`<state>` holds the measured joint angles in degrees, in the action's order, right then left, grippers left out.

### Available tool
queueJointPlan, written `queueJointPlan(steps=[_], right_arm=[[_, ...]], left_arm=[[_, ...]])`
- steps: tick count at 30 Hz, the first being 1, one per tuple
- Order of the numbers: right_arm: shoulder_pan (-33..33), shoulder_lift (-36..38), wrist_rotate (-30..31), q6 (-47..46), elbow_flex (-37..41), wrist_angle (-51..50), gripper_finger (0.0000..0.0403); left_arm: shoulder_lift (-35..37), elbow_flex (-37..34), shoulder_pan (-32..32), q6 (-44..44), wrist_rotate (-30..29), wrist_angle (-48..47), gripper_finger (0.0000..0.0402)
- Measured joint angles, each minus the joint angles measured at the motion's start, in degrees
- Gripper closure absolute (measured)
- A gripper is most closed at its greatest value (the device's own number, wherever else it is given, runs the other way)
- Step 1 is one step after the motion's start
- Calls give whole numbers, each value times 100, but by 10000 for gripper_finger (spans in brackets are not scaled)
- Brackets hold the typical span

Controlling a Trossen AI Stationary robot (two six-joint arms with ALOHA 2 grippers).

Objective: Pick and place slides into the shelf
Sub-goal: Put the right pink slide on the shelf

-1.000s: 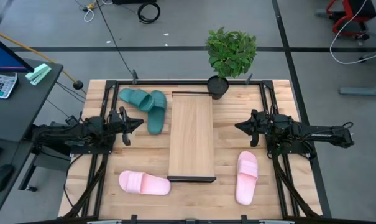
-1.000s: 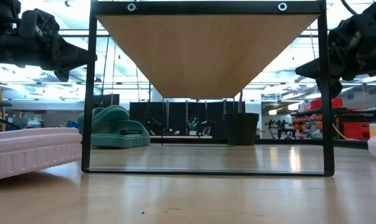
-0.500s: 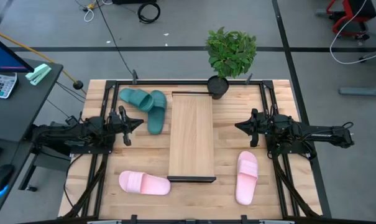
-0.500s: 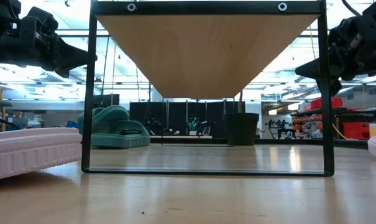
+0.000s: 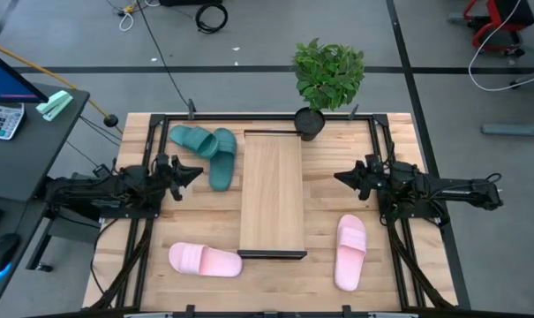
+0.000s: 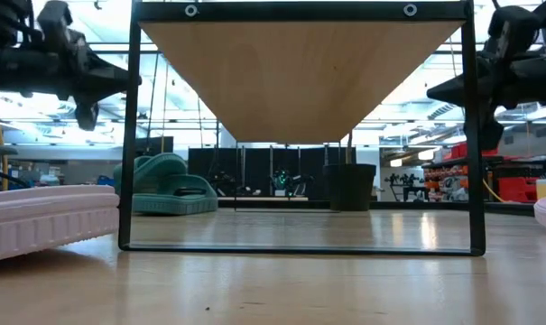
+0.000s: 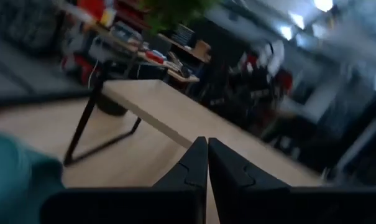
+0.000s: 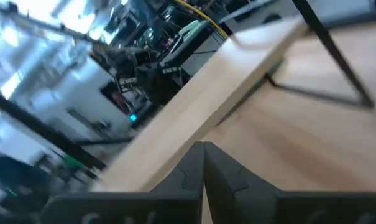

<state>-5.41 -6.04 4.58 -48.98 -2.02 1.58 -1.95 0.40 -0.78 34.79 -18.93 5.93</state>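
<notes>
The shelf (image 5: 271, 194), a long light wood board on dark end frames, stands mid-table. Two teal slides (image 5: 191, 139) (image 5: 222, 159) lie left of its far end, touching each other. One pink slide (image 5: 205, 260) lies near the table's front left, the other (image 5: 350, 252) at the front right. All rest on their soles. My left gripper (image 5: 196, 172) hovers shut left of the shelf, pointing level at it, its fingertips (image 7: 207, 155) together. My right gripper (image 5: 339, 178) hovers shut right of the shelf, its fingertips (image 8: 204, 155) together. Both hold nothing.
A potted plant (image 5: 327, 79) stands at the table's far edge, its dark pot (image 5: 309, 122) right at the shelf's far end. A dark metal frame (image 5: 249, 117) runs around the tabletop. A desk with a calculator (image 5: 2, 119) stands off the table's left.
Both grippers have rolled about the line they point along while staying in place above the table. The slides and the shelf have not moved.
</notes>
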Motion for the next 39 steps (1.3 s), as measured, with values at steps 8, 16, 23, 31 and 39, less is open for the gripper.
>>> queueJointPlan(steps=[8, 16, 23, 31, 39], right_arm=[[0, -2, 306, -517, -4, -43, 386], [2, -35, -207, -546, -9, -26, 386], [6, -102, -998, -539, -241, 118, 386], [4, -1568, -1857, 504, -2390, -2766, 386], [8, -3889, -3740, 1879, -3819, -5944, 386]], left_arm=[[-264, 0, 0, 1940, -742, -27, 380], [-598, 0, 4, 2909, -304, 332, 370], [-711, 0, -2, 2514, -225, 332, 373], [-707, 0, -2, 2228, -225, 323, 363], [-707, 0, -2, 1849, -224, 321, 371]])
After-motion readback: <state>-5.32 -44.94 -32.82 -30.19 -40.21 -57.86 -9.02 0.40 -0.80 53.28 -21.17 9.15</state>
